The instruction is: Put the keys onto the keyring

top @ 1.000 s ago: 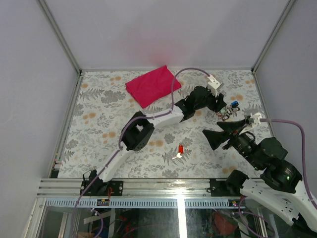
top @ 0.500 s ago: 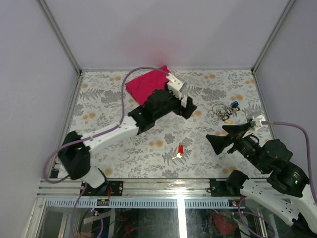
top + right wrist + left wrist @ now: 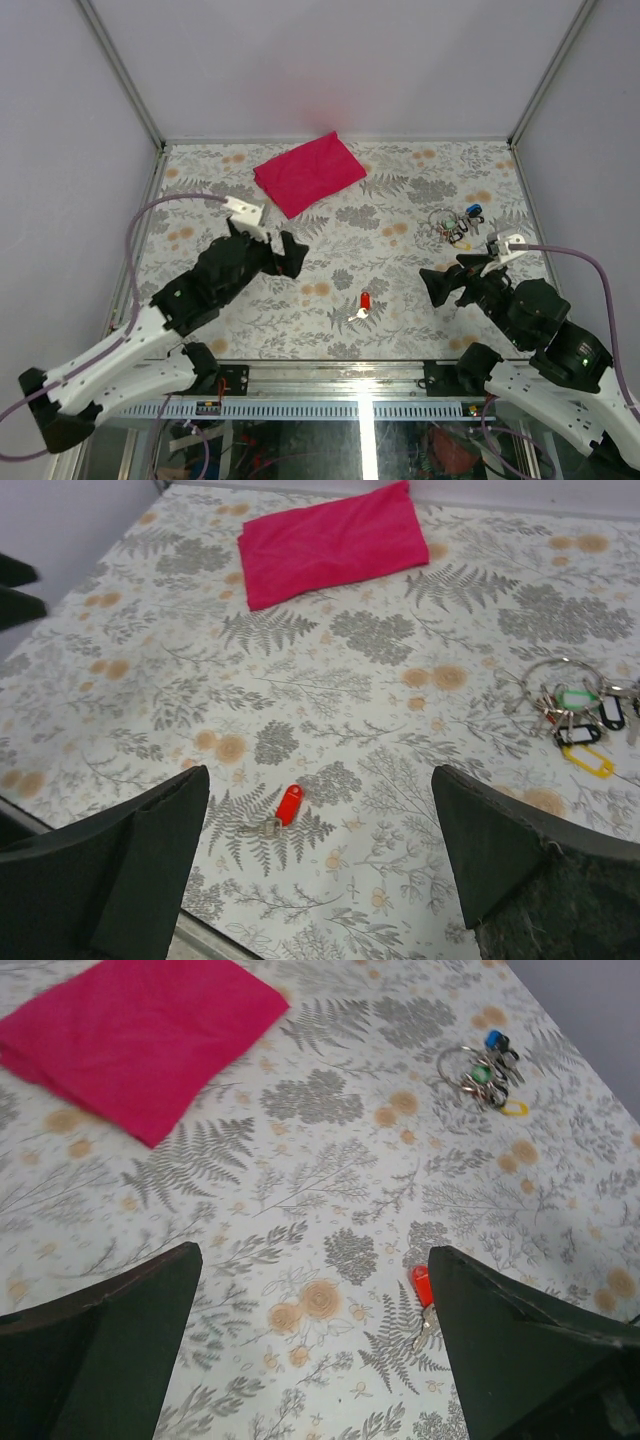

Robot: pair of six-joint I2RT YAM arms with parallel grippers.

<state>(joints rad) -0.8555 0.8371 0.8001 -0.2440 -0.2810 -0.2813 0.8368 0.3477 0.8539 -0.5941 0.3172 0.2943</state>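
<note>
The red-headed key (image 3: 364, 303) lies flat on the floral table, near the front centre. It also shows in the left wrist view (image 3: 422, 1288) and the right wrist view (image 3: 288, 805). The blue-headed key (image 3: 473, 210) lies against the keyring (image 3: 448, 225) at the back right; I cannot tell whether it is on the ring. The keyring bunch with its pale tag also shows in the left wrist view (image 3: 478, 1075) and the right wrist view (image 3: 568, 702). My left gripper (image 3: 292, 255) is open and empty, left of the red key. My right gripper (image 3: 445, 278) is open and empty, right of it.
A magenta folded cloth (image 3: 308, 172) lies at the back centre. A yellow tag (image 3: 590, 763) hangs off the key bunch. Grey walls close in the table on three sides. The metal rail (image 3: 320, 375) runs along the front edge.
My left arm has swung back from the keyring at the back right to the front left of the table, empty. The right gripper has barely shifted. The keys lie as before.
</note>
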